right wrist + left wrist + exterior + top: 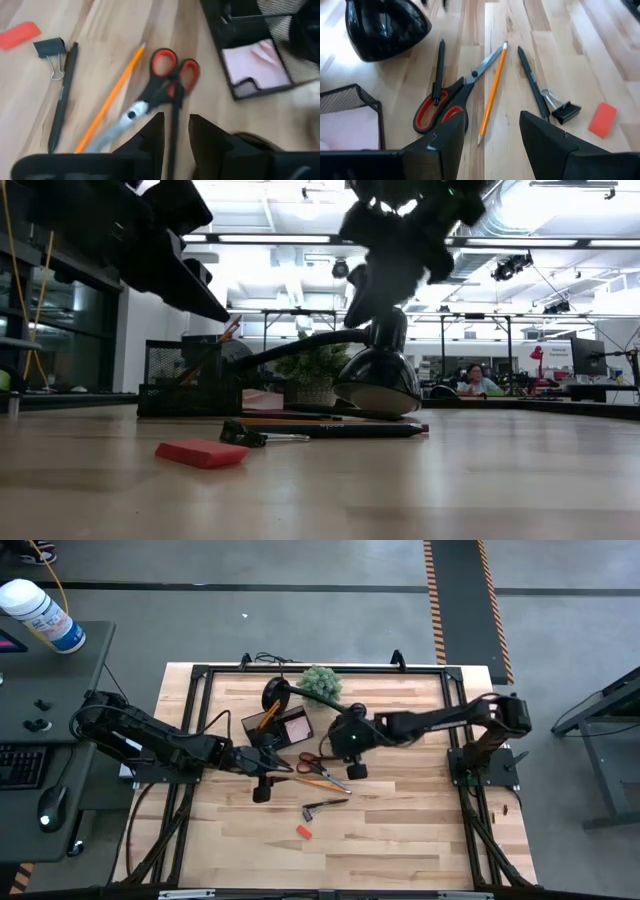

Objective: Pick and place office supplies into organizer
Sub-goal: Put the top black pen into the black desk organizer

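The red-handled scissors [445, 102] lie flat on the table with a thin black pen [438, 70] resting across one handle. Beside them lie the orange pencil [492, 95], a second black pen [532, 82], a black binder clip [562, 109] and a red eraser [602, 120]. The organizer [250, 723] is a dark mesh box; the pink pad [255, 62] sits inside it. My left gripper [492, 135] hangs open above the pencil's tip end. My right gripper [175, 132] is open above the thin black pen on the scissors, raised off the table.
A black lamp stands behind the supplies, with its round head [350, 730] close to my right gripper and its base [275, 692] by the organizer. The green plant [322, 682] sits at the far edge. Bare wood lies toward the near edge [400, 840].
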Action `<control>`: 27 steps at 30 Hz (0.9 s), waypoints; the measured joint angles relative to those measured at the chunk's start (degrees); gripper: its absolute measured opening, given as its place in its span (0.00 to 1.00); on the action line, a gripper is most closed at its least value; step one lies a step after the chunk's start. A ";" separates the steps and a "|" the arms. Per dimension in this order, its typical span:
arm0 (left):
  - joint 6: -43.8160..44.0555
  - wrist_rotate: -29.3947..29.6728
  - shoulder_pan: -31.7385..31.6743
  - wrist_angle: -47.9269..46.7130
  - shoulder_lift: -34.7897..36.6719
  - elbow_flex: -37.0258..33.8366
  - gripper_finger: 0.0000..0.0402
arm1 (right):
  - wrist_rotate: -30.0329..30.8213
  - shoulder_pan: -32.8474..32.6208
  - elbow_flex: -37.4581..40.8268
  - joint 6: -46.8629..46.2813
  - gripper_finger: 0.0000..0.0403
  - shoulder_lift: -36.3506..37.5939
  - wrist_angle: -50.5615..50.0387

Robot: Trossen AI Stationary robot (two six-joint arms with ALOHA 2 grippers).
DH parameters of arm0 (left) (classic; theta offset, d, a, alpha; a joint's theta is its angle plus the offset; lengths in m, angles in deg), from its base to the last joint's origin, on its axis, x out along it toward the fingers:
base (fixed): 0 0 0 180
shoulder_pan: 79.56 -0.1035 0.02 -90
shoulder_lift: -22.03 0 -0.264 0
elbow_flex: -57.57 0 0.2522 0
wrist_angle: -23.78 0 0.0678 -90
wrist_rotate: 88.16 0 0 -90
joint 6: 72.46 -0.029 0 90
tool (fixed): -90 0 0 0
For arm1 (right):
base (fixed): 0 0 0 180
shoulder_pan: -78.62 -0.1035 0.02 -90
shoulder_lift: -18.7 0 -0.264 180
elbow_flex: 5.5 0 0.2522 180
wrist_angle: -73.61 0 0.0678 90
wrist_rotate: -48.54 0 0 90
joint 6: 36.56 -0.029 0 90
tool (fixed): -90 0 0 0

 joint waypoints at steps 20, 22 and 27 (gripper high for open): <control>0.22 2.97 0.00 1.70 0.02 0.00 0.45 | 7.11 -2.02 -3.06 -1.20 0.21 -12.11 2.64; 0.21 2.97 0.00 1.50 0.02 0.00 0.45 | 6.94 -1.57 -2.95 -1.13 0.21 -12.93 3.10; 0.15 2.97 0.00 1.23 0.02 0.00 0.45 | 6.87 -0.36 -2.95 -1.18 0.21 -14.21 3.78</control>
